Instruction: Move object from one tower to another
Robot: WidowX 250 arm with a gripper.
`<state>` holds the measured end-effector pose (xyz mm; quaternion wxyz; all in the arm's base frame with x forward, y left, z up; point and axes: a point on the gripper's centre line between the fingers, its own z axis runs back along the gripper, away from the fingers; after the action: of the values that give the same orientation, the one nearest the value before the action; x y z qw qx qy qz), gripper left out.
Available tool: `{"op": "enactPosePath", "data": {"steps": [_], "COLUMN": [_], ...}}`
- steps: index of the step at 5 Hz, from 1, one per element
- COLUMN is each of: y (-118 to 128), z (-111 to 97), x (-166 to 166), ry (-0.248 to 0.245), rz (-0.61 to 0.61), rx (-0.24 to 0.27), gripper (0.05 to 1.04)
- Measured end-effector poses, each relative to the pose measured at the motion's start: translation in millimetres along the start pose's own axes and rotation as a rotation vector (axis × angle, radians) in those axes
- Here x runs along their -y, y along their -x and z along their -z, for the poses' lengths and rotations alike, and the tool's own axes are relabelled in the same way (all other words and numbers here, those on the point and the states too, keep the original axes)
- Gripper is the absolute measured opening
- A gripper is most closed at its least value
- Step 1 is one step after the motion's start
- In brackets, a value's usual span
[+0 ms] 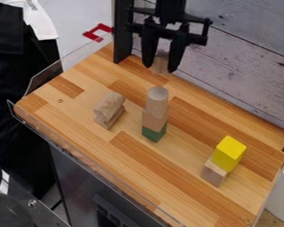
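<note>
the gripper (160, 69) is up near the far edge of the worktop (168, 177), pointing down, its two fingers parted by about the width of a small wooden block (160, 63). that block sits between the tips and pokes out a little below them, so i take it to be gripped and to be the piece in transit. its full shape and long axis are hard to make out behind the fingers.

the relation that matters is how the towers lie from the gripper. the nearest in line is the middle tower, toward the camera and lower down: a green block (153, 133) at the bottom, a plain wood block (154, 119) on it, and an upright cylinder (157, 101) on top. to the view's left of that, also on the camera side of the gripper, is a low stack of wooden pieces (110, 104). farther off, toward the camera and the view's right, a yellow block (230, 153) sits on a wooden cube (214, 172).

which of these is meant to receive the block i can't tell. for any of them the gripper has to come toward the camera, line up over the top piece, then lower. the middle tower is tallest, so a low path could knock the cylinder off.
</note>
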<state>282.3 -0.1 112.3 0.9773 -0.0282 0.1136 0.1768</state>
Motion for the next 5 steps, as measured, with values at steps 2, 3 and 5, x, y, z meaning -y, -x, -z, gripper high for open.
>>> {"op": "enactPosePath", "data": {"steps": [2,3,5], "y": [11.2,14.2,18.5], "z": [5.3,8.6,16.1], "x": [5.8,6.1,5.9], "ry": [0.001,0.001,-0.005], "rz": [0.030,0.034,0.030], "rx": [-0.052,-0.066,-0.083], "gripper": [0.414,0.414,0.414]}}
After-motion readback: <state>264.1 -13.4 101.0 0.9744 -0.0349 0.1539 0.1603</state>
